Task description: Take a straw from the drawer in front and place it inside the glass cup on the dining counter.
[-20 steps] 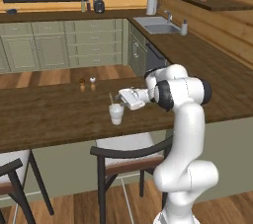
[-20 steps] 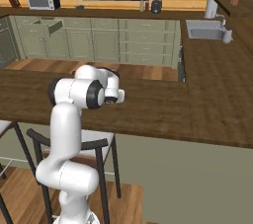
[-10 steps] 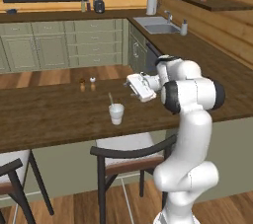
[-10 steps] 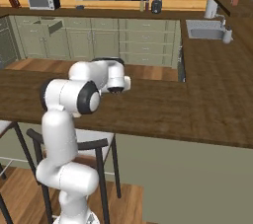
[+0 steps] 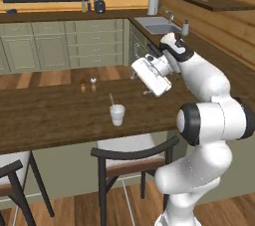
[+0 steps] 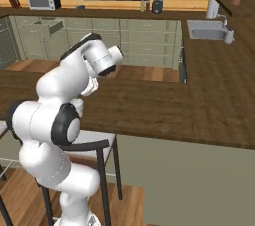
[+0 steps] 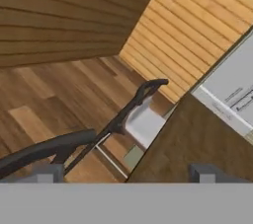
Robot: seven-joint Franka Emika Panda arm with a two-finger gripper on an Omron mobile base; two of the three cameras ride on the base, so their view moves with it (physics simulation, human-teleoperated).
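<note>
The glass cup (image 5: 117, 115) stands upright on the dark wooden table (image 5: 45, 120), near its front edge above a dark chair (image 5: 132, 151), and the straw (image 5: 111, 100) leans inside it, its thin upper end slanting above the rim toward the left. That lean makes sense: a stick about twice the cup's height cannot stand straight and rests against the rim. Judged from this, the placing step looks complete. The two small shakers (image 5: 87, 85) sit farther back on the same table, well apart from the cup. The hand (image 5: 134, 72) is raised above the table to the right of the cup, well clear of it, with the wrist turned so that it points off toward the far left. In the hand view its camera looks past the table's edge down to the floor and a chair (image 7: 99, 134), and the two finger tips (image 7: 48, 172) stand far apart at the bottom with nothing between them, so the hand is wide and carries nothing. In the right base view an opened drawer (image 6: 51, 25) juts from the far cabinets.
</note>
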